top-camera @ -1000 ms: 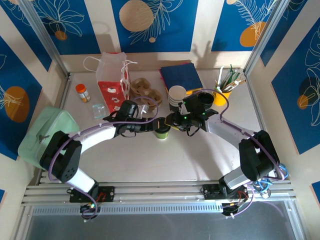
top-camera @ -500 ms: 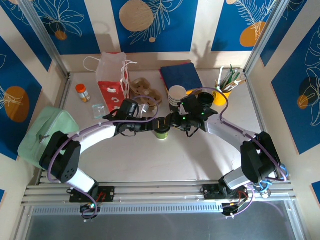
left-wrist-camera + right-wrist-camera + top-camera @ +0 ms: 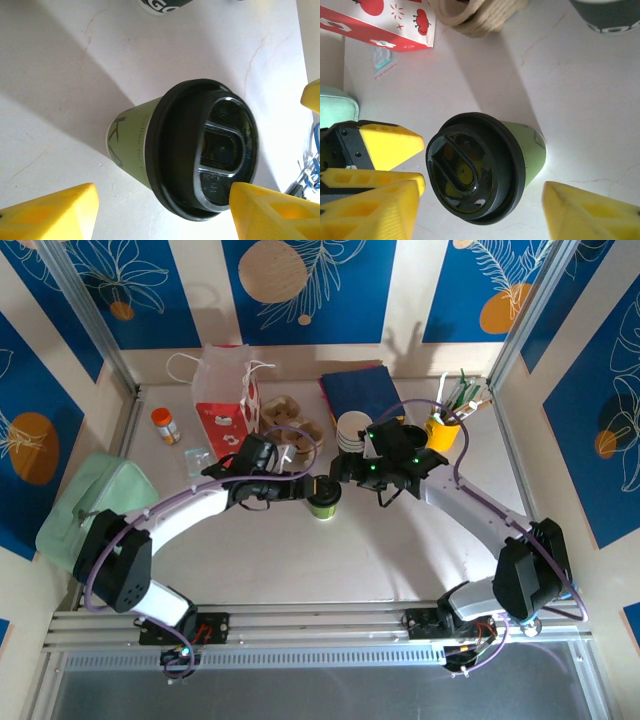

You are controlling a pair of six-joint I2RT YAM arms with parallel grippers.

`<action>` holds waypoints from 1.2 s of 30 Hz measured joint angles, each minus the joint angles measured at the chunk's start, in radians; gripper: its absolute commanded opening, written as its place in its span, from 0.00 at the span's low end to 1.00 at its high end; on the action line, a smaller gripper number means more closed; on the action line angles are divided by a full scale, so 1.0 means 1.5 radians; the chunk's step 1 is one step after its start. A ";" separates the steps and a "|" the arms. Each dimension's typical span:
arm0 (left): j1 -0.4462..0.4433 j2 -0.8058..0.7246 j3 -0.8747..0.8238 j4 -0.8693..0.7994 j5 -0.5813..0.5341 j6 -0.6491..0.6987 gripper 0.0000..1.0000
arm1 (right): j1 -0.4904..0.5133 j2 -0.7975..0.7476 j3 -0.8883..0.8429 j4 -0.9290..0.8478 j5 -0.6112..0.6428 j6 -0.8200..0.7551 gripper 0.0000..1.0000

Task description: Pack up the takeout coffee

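The takeout coffee (image 3: 323, 503) is a green paper cup with a black lid pressed on, standing upright mid-table. My left gripper (image 3: 306, 489) reaches it from the left. In the left wrist view the cup (image 3: 135, 145) and its lid (image 3: 200, 155) lie between the yellow fingers (image 3: 50, 215). The left gripper (image 3: 162, 200) is open: one finger is close to the lid rim, the other well apart. My right gripper (image 3: 345, 469) hovers just behind and right of the cup. In the right wrist view it (image 3: 481, 200) stands open above the lid (image 3: 470, 170), touching nothing.
Behind the cup are a red-and-white paper bag (image 3: 225, 400), a brown cup carrier (image 3: 290, 425), stacked cups (image 3: 352, 432), a dark blue pad (image 3: 362, 390) and a yellow cup of utensils (image 3: 445, 425). An orange bottle (image 3: 163, 425) and a mint-green bag (image 3: 95, 505) sit at the left.
My right gripper has opened, let go of the lid and drawn back from the cup. The lid stays on the cup. The left gripper has hardly moved.
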 measured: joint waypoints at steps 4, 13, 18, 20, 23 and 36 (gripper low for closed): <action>0.000 -0.023 0.017 -0.032 -0.023 0.014 0.71 | 0.000 -0.028 0.000 -0.010 0.009 -0.014 0.99; 0.037 -0.208 0.022 -0.135 -0.174 0.064 0.81 | 0.037 -0.040 0.023 -0.092 0.043 -0.058 0.99; 0.055 -0.299 -0.016 -0.148 -0.251 0.070 0.84 | 0.111 -0.013 0.103 -0.178 0.135 -0.061 0.99; 0.058 -0.315 -0.033 -0.150 -0.270 0.070 0.85 | 0.137 0.013 0.144 -0.209 0.175 -0.058 0.99; 0.060 -0.320 -0.050 -0.152 -0.290 0.070 0.85 | 0.171 0.063 0.201 -0.255 0.228 -0.053 0.99; 0.063 -0.320 -0.063 -0.158 -0.312 0.080 0.86 | 0.224 0.235 0.332 -0.364 0.302 -0.042 1.00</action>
